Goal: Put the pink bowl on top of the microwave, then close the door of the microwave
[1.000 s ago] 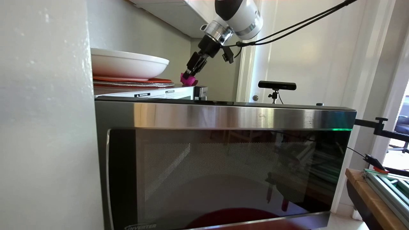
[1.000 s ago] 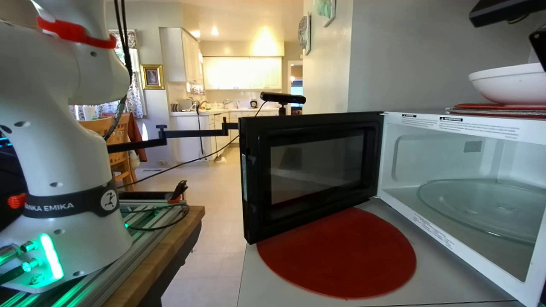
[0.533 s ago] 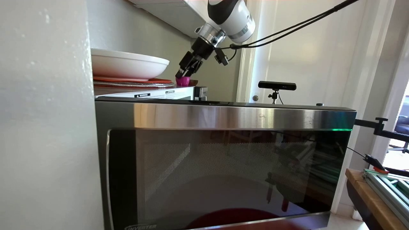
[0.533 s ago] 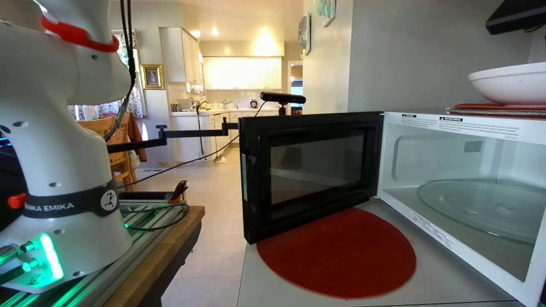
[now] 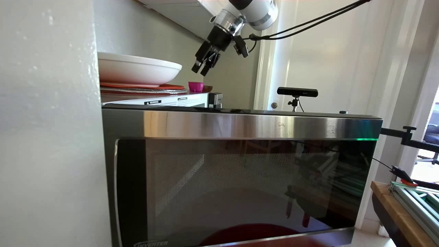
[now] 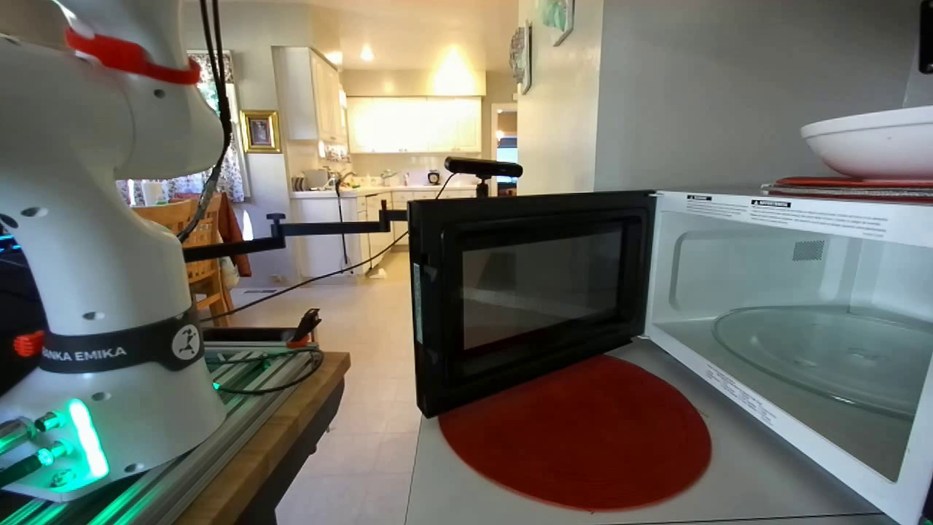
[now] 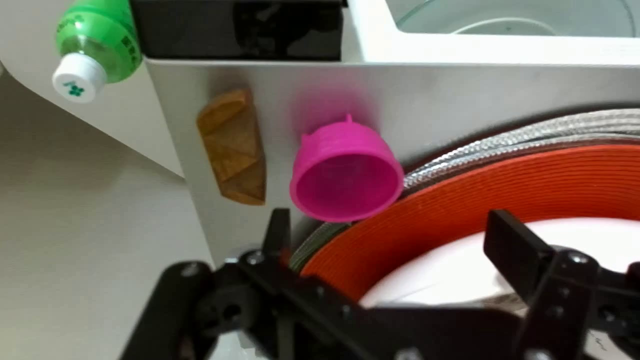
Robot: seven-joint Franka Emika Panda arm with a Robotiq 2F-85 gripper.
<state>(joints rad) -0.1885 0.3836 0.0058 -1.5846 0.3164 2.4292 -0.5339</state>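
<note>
The arm (image 5: 263, 14) slants downward; its hand (image 5: 200, 70), fingers spread wide and holding nothing, hangs above the bowl (image 5: 196, 86), which sits upright on the microwave (image 7: 440, 85) near a brown block (image 7: 235, 150). The door (image 6: 536, 292) stands swung outward.

The Robotiq gripper (image 5: 200, 70) has released the pink bowl (image 5: 196, 86), now upright on the microwave (image 7: 475, 82), and has risen above it.

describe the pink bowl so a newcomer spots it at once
Start at the microwave with its door open. On top, look between the faceted brown block and the stacked round mats under the wide white bowl. The pink bowl is far smaller than the white one and the only magenta thing there.
</note>
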